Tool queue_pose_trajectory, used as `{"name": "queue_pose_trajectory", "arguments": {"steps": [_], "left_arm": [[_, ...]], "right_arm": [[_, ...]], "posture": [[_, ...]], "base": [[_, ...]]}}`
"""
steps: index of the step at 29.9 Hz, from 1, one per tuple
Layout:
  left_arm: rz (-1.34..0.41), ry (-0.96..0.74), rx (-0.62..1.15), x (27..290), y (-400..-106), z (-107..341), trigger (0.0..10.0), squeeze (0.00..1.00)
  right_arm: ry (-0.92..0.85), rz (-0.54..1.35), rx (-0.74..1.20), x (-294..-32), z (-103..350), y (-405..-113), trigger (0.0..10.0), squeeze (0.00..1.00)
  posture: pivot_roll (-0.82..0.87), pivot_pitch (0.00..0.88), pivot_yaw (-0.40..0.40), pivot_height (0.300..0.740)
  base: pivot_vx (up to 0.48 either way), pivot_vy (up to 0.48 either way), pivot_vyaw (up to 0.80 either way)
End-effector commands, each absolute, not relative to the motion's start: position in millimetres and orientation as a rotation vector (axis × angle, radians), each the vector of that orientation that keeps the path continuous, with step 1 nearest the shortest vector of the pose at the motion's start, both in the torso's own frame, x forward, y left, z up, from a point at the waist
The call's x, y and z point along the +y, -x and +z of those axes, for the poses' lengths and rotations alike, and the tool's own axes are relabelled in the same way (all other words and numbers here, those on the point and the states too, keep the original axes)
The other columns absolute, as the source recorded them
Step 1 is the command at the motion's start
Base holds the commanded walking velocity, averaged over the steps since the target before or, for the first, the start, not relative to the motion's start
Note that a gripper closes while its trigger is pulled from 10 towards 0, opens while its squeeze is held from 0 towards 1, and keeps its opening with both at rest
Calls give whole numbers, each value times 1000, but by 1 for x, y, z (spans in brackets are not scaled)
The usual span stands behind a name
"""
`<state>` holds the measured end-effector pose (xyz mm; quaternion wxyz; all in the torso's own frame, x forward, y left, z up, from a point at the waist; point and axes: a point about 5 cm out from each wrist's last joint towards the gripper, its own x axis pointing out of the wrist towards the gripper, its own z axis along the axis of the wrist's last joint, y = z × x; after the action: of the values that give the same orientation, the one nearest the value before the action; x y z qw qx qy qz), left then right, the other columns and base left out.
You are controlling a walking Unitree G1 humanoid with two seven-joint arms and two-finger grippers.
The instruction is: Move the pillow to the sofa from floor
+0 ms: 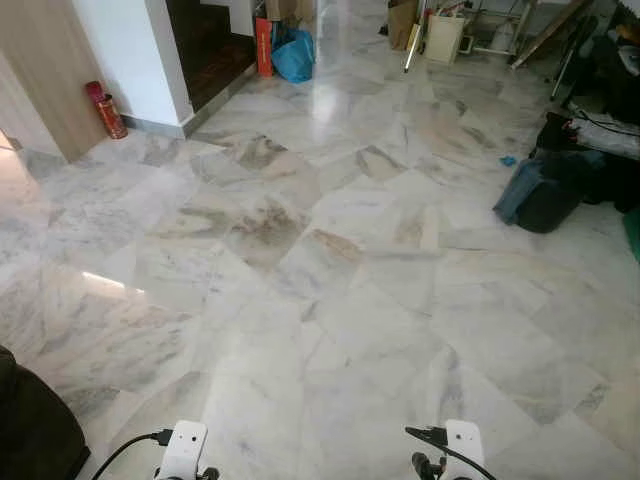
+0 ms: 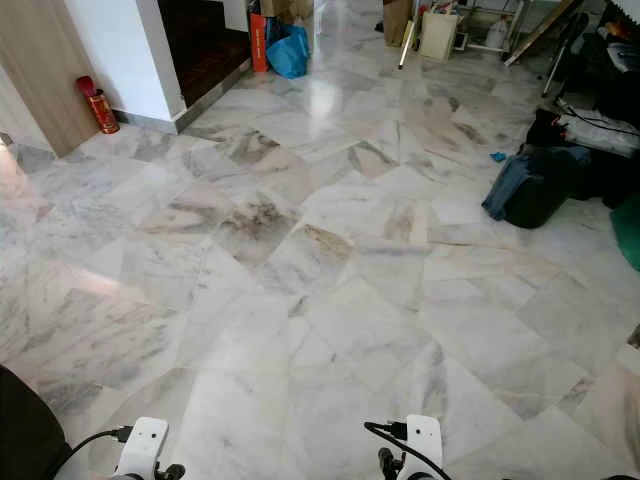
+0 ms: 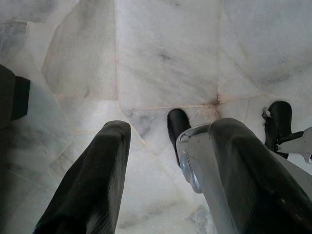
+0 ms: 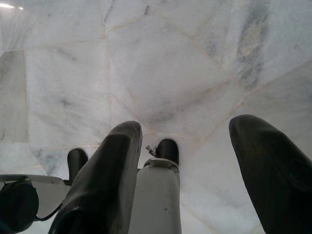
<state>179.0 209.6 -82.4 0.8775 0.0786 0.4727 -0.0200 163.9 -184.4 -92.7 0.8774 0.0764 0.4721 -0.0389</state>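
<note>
Both arms hang low in front of me over bare marble floor (image 1: 330, 300). The white wrist housing of the left arm (image 1: 183, 447) and that of the right arm (image 1: 462, 445) sit at the bottom edge of the head views. My left gripper (image 3: 173, 126) points down at the floor, open, with nothing between its black fingers (image 3: 97, 180). My right gripper (image 4: 187, 125) is also open and holds nothing. A dark rounded thing (image 1: 35, 425) lies at my lower left; I cannot tell what it is.
A red fire extinguisher (image 1: 105, 110) stands by the white wall corner (image 1: 140, 60) at the far left. A blue bag (image 1: 293, 55) lies further back. Dark bags and clothes (image 1: 545, 190) are piled at the right. My own black feet (image 3: 178, 124) are below the grippers.
</note>
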Motion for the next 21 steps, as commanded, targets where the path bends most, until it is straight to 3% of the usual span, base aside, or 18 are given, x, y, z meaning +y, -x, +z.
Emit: {"name": "queue_pose_trajectory", "arguments": {"steps": [1,21], "left_arm": [[-50,-162,1001,209,-176,-84,10000,0],[-46,-157,1001,211,-177,-83,10000,0]], "right_arm": [[-170,-83,985,-183,-93,-164,10000,0],[-176,-86,985,-181,-92,-167,10000,0]], "posture": [[73,14,-38,740],[79,21,-36,740]], "base": [[-240,0,0],[-260,0,0]]}}
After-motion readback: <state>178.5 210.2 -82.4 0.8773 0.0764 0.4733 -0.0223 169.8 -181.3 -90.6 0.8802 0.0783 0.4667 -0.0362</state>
